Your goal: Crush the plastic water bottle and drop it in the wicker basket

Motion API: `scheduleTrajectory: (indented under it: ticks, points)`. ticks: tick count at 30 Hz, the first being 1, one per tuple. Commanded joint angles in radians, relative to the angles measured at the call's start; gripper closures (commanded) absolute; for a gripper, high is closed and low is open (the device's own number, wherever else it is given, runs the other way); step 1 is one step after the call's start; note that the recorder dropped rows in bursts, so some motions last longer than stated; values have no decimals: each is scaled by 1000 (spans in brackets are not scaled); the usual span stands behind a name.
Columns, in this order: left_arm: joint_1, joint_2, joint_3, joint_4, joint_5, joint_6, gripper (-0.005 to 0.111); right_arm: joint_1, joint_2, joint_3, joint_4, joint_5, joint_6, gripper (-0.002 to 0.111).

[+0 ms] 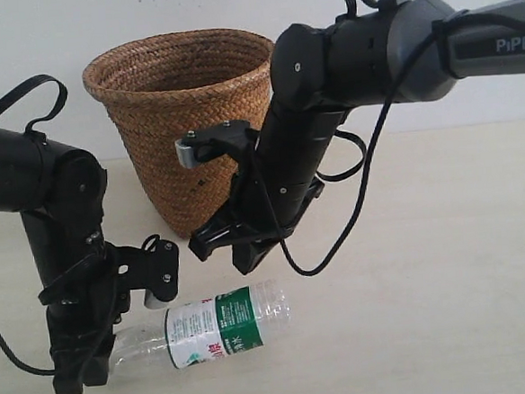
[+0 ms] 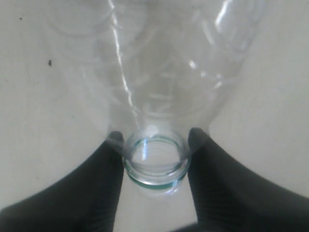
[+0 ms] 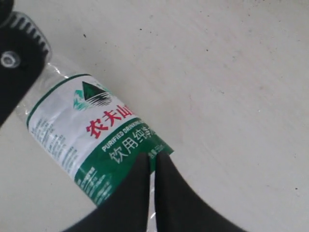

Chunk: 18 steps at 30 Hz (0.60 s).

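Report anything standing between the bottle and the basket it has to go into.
No loose object lies between the bottle and the basket. Only the right pincer hangs over the bottle's label, in front of the basket. The left pincer sits at the bottle's neck with nothing between.

Clear glossy plastic bottle (image 1: 226,324); rough woven wicker basket (image 1: 149,124).
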Motion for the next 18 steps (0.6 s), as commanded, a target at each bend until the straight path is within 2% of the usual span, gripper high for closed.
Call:
scheduleTrajectory:
  ticks: [1, 9, 12, 18]
  points:
    - [-5, 29, -5, 10, -16, -55, 103, 3, -4, -50, 8, 81, 49, 108]
    - [-5, 37, -5, 15, -16, -58, 103, 24, 37, -49, 10, 147, 99, 108]
    - [-5, 37, -5, 15, -12, -57, 103, 68, 57, -49, 9, 132, 101, 108]
    - [-5, 37, -5, 15, -8, -61, 103, 70, 59, -49, -3, 120, 137, 108]
